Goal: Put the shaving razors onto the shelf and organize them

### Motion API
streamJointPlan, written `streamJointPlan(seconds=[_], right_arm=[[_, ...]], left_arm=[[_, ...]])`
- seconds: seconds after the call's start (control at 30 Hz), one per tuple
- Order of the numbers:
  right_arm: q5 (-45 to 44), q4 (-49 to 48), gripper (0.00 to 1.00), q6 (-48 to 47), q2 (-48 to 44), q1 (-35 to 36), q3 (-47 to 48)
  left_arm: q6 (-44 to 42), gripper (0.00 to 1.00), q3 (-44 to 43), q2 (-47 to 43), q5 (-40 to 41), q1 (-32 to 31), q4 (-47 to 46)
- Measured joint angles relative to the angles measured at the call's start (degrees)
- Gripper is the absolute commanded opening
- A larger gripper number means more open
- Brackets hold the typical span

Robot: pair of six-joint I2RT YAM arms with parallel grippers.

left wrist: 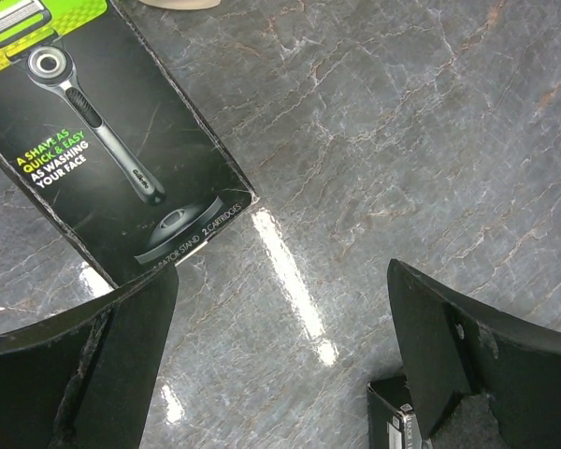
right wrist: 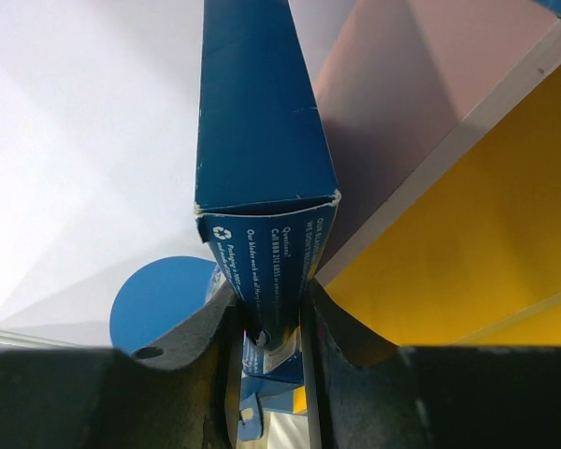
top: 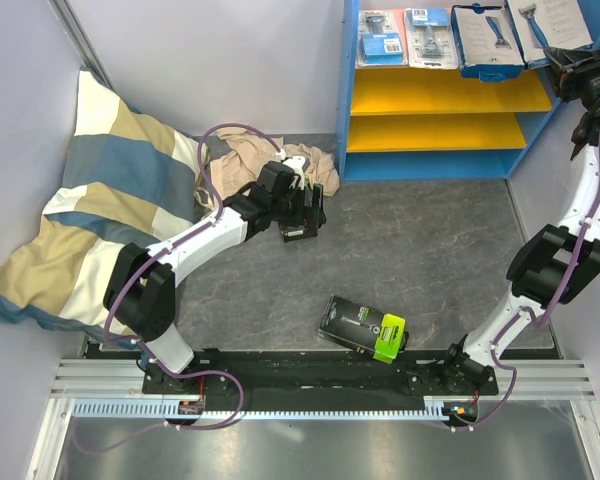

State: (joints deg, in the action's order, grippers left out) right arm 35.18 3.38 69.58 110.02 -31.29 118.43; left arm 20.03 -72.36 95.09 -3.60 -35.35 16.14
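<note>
Black box [left wrist: 103,159] reads "A SHAVE AS QUICK & EASY AS WASHING YOUR FACE".

**White shells, black joints, purple wiring**

The left arm [top: 205,238] and the right arm [top: 592,190] are both showing white link shells between bulky black joint housings. A purple cable [top: 238,126] is running along each arm in loose loops, and small white ties are pinning it to the right arm's links. Both arms are sharing one long black base plate [top: 280,375]. In the wrist views the left hand [left wrist: 282,271] is showing two broad matte-black fingers [left wrist: 84,374], their edges wearing pale scuffs and scratches, with a small round hole in one of them. The right hand [right wrist: 271,299] is showing the same black, curved fingers [right wrist: 196,374], one carrying a small dark hole.
</note>
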Motion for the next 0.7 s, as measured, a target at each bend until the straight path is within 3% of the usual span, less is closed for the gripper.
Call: streamJointPlan(seconds=[0.23,0.4,0.63,0.7], right_arm=[[-0.9,-0.7,0.40,0.8,2.0,1.0,0.0],[-0.9,-1.0,0.61,0.7,2.0,1.1,0.0],[-0.9,-1.0,0.72,0.5,2.0,1.2,-0.2],[-0.9,-1.3,0.80,0.5,2.0,1.2,-0.7]], left_arm=[[0.2,1.00,1.3,-0.4,0.0,0.0,0.1],[0.3,1.00,1.3,-0.4,0.0,0.0,0.0],[0.6,1.00,1.5,-0.5,0.0,0.0,0.0],[0.8,1.00,1.5,-0.5,0.0,0.0,0.0]])
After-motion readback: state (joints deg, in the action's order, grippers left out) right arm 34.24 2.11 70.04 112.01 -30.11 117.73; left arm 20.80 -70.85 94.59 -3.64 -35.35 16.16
